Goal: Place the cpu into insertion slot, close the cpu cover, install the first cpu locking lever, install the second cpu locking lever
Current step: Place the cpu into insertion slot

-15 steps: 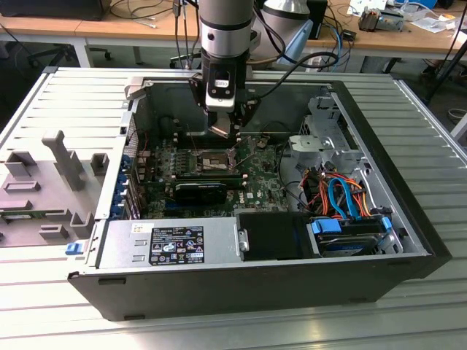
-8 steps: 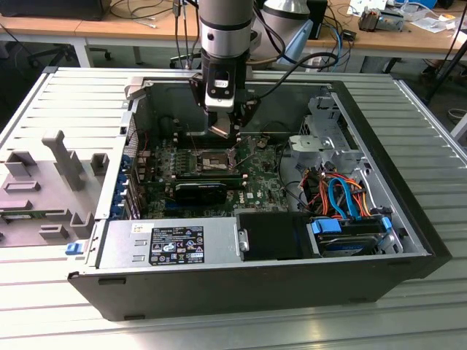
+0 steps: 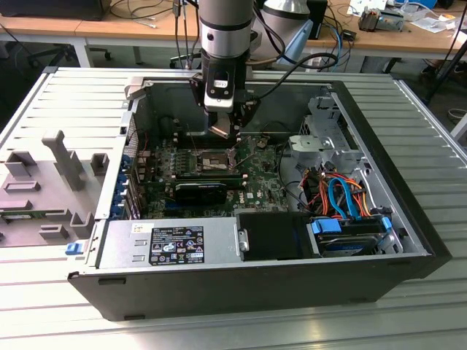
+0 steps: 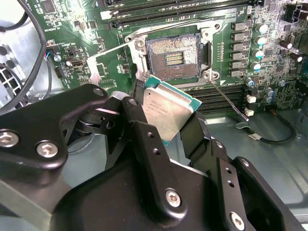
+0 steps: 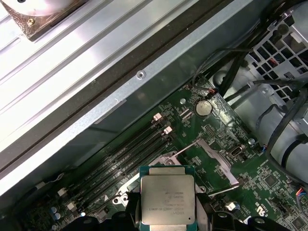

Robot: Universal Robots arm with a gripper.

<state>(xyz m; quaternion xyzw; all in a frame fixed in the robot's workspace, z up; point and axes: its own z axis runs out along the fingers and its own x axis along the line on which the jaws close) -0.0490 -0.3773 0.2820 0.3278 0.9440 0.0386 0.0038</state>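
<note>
1. Count: one gripper (image 3: 223,131) with two black fingers (image 4: 139,122), one cpu (image 4: 168,109), one insertion slot (image 4: 173,57), one cpu cover (image 4: 96,67), and one open computer case (image 3: 408,244) lying on a slatted metal table (image 3: 438,131).
2. Tool state: the fingers are spread wide on the cpu and grip it by two opposite edges. Its silvery top is exposed in both wrist views (image 5: 164,199).
3. Edges and room: the case walls ring the motherboard, and the arm reaches in from above through the open side. The cpu cover is swung up off the socket to one side, so the dark pin field is bare. A thin lever rod (image 4: 231,100) juts out from one socket corner. Long memory slots (image 5: 130,154) run along beside the socket.
4. Position: the cpu hangs tilted in the gripper, above the board and near the insertion slot (image 3: 211,159), apart from it and not seated.
</note>
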